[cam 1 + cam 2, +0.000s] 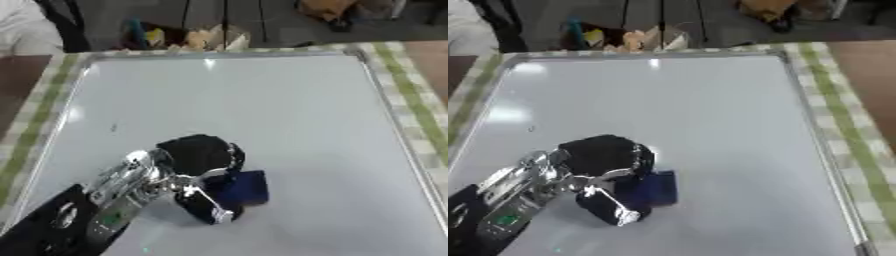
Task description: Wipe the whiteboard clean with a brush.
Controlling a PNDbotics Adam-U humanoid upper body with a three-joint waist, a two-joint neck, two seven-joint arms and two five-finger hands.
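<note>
A large whiteboard (pixel 289 115) lies flat on the table and fills most of both views. My left hand (pixel 199 156) reaches in from the lower left and is curled round a dark blue brush (pixel 248 187), which rests on the board's near middle part. The board's surface looks mostly white, with one small dark mark (pixel 113 128) near its left edge. My right hand shows in neither view.
A green-and-white checked cloth (pixel 411 95) covers the table around the board's metal frame (pixel 389 115). Beyond the far edge stand boxes and clutter (pixel 188 36) on the floor. A person's light sleeve (pixel 22 27) shows at the top left.
</note>
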